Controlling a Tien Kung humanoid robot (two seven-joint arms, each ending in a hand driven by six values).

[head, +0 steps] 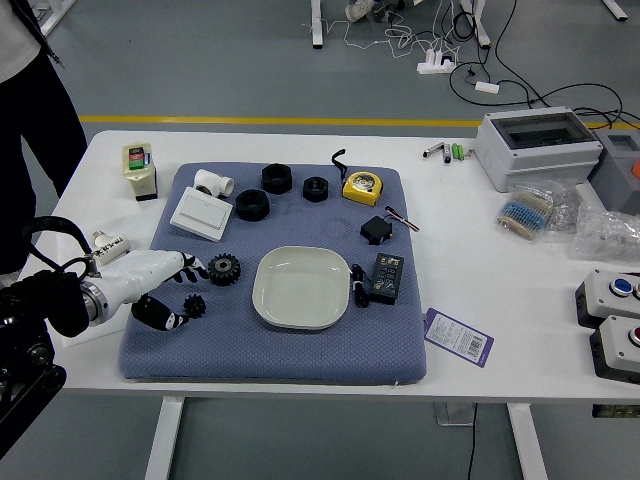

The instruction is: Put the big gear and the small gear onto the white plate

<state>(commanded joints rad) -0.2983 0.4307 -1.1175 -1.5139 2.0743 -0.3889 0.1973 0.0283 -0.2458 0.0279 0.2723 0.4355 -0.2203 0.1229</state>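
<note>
1 L hand (146, 275), wht-covered w/ blk parts: open, fingers apart w/ a gap btwn the upper ones and the lower 1; nothing held. Reaches in over L part of blue mat (270, 355). Upper fingertips just beside big gear; lower fingertip just beside small gear, contact can't be told

1 big gear (224, 269), blk, toothed: flat on mat, L of plate
1 small gear (195, 306), blk, toothed: on mat, nearer the front edge than big gear and a bit L of it
1 wht plate (301, 287), rounded rect.: on mat, R of the 2 gears, neither gear on it

Also on mat, far side: 1 wht pipe fitting (213, 183); 1 wht rect. panel (202, 213), lying askew; 3 blk rings (252, 205); 1 yellow tape measure (362, 188) w/ blk strap
On mat, R of plate: 1 blk cube (377, 230); 1 blk cable (360, 287); 1 blk rect. device (387, 278)

Wht worktop (500, 373), L side: 1 bottle (140, 172) w/ label, nr far L corner; 1 small wht item (111, 247) beyond L hand
Worktop, R side: 1 purple-edged card (458, 337); 1 wht box (538, 146) w/ dark window; clear plastic bags (606, 236); 2 button boxes (620, 349)

1 person (42, 115), dark trousers, light top, part in view: stands at far L
</note>
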